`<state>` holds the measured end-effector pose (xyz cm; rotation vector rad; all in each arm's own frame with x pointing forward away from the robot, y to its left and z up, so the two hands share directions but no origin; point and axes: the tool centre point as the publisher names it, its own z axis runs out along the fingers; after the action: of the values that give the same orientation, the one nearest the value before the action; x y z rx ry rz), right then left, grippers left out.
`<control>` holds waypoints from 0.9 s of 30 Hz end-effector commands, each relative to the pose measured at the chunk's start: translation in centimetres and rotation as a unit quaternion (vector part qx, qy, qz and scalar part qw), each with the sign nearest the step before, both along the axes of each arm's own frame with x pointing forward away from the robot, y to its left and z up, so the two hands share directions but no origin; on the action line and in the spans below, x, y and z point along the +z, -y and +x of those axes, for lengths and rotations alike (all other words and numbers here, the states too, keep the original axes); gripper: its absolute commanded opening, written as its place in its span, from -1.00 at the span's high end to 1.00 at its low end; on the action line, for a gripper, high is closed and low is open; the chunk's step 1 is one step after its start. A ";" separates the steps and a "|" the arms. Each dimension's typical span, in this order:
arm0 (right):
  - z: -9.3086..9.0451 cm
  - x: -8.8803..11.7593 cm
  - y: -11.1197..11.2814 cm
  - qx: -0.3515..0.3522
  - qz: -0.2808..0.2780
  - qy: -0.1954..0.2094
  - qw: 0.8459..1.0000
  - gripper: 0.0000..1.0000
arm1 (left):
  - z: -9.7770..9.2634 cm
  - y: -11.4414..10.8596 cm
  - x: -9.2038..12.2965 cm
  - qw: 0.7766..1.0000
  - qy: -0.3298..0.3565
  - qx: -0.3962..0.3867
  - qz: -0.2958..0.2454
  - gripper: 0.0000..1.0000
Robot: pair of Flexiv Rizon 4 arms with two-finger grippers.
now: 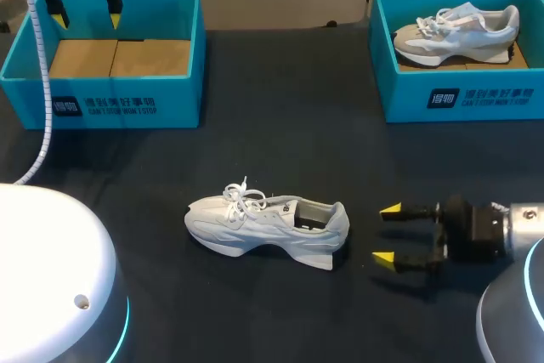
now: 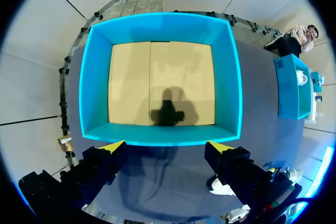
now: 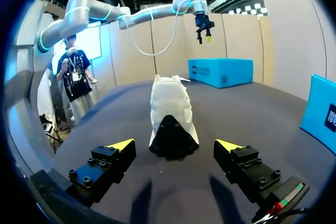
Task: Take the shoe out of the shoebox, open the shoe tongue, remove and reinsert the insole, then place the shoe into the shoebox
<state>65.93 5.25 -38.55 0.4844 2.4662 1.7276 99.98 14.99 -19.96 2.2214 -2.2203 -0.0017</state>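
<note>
A white sneaker (image 1: 268, 225) lies on its sole in the middle of the dark table, toe to the left, heel toward my right gripper (image 1: 389, 233). That gripper is open, level with the shoe's heel and a short gap from it; in the right wrist view the sneaker (image 3: 170, 116) stands just ahead of the gripper (image 3: 176, 145), heel first. My left gripper (image 1: 85, 6) hangs open high over the empty teal shoebox (image 1: 109, 57) at the back left. In the left wrist view the shoebox (image 2: 160, 80) with its cardboard floor lies below the open gripper (image 2: 165, 145).
A second teal shoebox (image 1: 463, 82) at the back right holds another grey-white sneaker (image 1: 459, 31). A white cable (image 1: 41, 82) hangs along my left arm. Two white robot bases (image 1: 51, 286) fill the front corners.
</note>
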 end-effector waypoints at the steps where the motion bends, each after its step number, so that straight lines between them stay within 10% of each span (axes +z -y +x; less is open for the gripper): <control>1: 1.0 -1.2 -2.1 -0.006 -0.001 0.004 1.000 -1.00 | 0.0 0.0 0.0 1.000 0.000 0.000 0.000 -1.00; 27: 2.0 -2.0 -6.9 -0.001 0.011 0.027 1.000 -1.00 | 0.0 0.0 0.0 1.000 0.000 0.000 0.000 -1.00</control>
<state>67.67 11.48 -40.22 0.4326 2.4135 1.7518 99.98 14.99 -19.96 2.2214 -2.2203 -0.0017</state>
